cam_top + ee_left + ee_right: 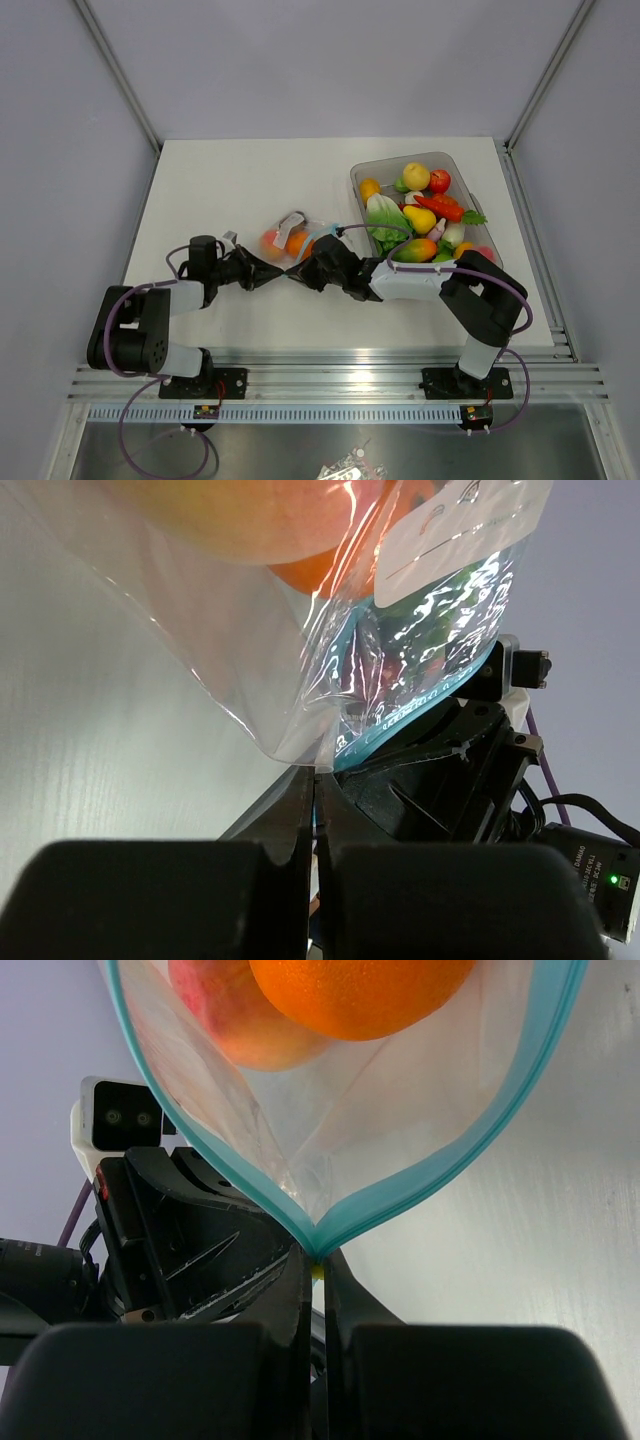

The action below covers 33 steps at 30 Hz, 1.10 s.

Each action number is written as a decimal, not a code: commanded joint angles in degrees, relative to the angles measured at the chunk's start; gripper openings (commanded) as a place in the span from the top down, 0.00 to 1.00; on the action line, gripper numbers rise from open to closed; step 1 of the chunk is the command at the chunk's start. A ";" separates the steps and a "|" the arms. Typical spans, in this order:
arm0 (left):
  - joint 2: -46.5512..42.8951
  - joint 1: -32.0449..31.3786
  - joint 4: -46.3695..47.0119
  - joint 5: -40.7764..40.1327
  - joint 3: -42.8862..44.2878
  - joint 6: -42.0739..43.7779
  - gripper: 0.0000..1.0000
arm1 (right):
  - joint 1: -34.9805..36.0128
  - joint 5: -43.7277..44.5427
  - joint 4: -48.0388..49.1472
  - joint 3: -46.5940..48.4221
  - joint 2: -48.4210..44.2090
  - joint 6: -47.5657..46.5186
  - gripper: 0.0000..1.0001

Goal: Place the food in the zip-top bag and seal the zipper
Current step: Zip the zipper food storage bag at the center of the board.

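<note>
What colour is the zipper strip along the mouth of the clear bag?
Light blue, leaning to teal. The zipper shows best in the right wrist view.

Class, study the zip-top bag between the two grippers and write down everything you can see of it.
The zip-top bag is clear, thin, crinkled plastic with a white label and a light blue zipper along its mouth, which gapes in a V. It lies on the white table, holding an orange and a peach. The left gripper pinches its clear edge; the right gripper pinches the zipper's end.
</note>
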 commanded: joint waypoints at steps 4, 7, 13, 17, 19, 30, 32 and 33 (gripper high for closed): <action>-0.04 -0.30 -0.66 0.34 2.01 2.19 1.00 | -0.84 0.19 1.20 1.51 -0.71 -0.54 1.00; -0.92 -0.30 -1.80 -0.01 1.57 3.42 1.00 | -1.98 0.54 1.73 0.11 -2.02 -0.45 1.00; -0.92 -0.30 1.61 1.22 -0.45 2.03 1.00 | -3.74 1.33 0.16 0.37 -2.38 -1.68 1.00; -2.42 0.32 1.97 1.48 -0.54 1.23 1.00 | -4.26 2.12 -3.01 1.68 -2.03 -2.82 1.00; -3.30 0.67 1.19 1.66 -0.19 1.49 1.00 | -4.35 2.65 -3.63 1.69 -2.03 -2.82 1.00; -2.86 1.81 -2.51 2.10 -0.36 5.97 1.00 | -5.06 4.50 -4.16 1.33 -3.61 -4.05 1.00; -2.86 1.81 -3.65 1.92 -0.36 7.02 1.00 | -5.06 4.32 -4.77 2.39 -3.70 -4.84 1.00; -3.29 1.81 -5.31 1.66 -0.10 8.42 1.00 | -5.06 3.97 -4.95 2.74 -3.61 -5.28 1.00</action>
